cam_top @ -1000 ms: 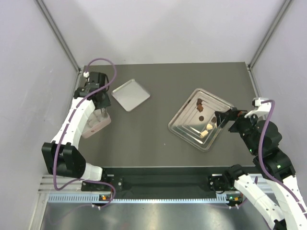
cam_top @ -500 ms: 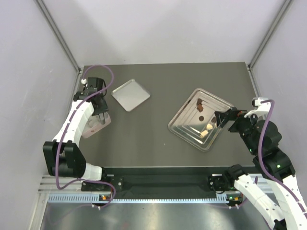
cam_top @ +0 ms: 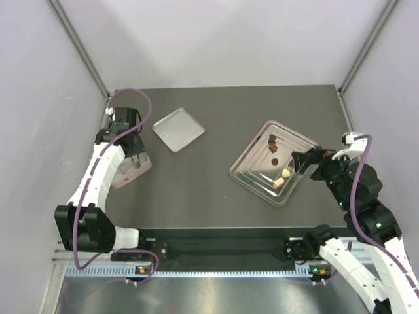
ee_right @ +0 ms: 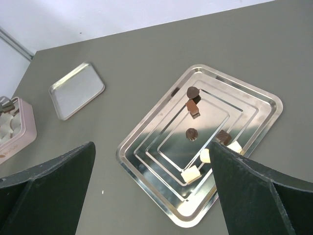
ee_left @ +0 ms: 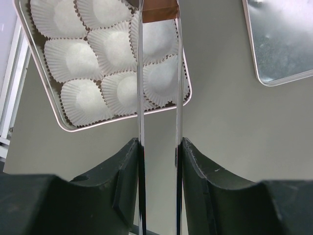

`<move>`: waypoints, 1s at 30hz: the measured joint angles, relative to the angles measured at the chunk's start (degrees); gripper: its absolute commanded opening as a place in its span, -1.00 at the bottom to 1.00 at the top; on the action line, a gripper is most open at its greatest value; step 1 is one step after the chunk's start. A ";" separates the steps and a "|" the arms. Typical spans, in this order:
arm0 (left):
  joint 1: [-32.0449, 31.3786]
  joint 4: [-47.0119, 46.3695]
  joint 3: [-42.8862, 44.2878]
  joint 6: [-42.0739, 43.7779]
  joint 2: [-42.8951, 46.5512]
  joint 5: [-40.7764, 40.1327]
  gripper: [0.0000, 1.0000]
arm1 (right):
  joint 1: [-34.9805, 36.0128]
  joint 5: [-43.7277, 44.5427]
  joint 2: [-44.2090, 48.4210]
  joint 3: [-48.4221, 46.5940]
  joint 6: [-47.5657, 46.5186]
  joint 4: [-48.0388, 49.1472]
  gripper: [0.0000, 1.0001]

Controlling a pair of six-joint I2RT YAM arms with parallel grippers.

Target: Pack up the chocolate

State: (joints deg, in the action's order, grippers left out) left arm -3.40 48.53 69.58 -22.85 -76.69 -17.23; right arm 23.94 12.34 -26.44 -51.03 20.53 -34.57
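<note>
1. Jaws first, from the overhead camera. The left gripper (cam_top: 136,156) hangs right over the pale pink rectangular box (cam_top: 124,178), and it's too small from up here to tell what its tips are doing. The right gripper (cam_top: 304,161) is spread wide with nothing between its fingers. It sits at the right edge of the big stepped silver metal tray (cam_top: 245,171), which is well to the right of the pink box. The chocolate (cam_top: 275,161), bite-size dark brown and cream-white pieces, lies loose on that tray. A small flat silver lid (cam_top: 178,129) sits just up and to the right of the box, between it and the big tray.

2. Left wrist camera: two long thin metal fingers (ee_left: 141,98) are clenched on one dark brown block of chocolate, right at their tips at the top of the shot. That piece lines up over the white fluted paper cups (ee_left: 78,58) that fill the box. I can't tell if it's touching a cup or hanging above it. The lid pokes in to the right of the box, clearly apart from it.

3. Right wrist camera: its chunky dark fingers (ee_right: 49,181) stand far apart, gripping nothing. Between them you see the tray holding four dark pieces and three cream-white ones, the cream ones bunched at the near right. The box is way off at the left edge.
</note>
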 measured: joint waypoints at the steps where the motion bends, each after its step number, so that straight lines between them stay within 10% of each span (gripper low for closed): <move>1: 0.00 0.02 -0.24 0.00 0.11 0.00 -0.21 | 0.00 -0.07 -0.07 0.04 0.00 0.02 0.99; 30: -0.04 0.98 1.79 1.09 0.46 3.39 -0.01 | 0.00 -0.76 -0.63 0.04 0.09 0.66 0.99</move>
State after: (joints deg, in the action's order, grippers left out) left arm -3.44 49.52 71.37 -21.76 -76.23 -13.85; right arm 23.94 11.57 -27.07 -50.98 20.62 -33.91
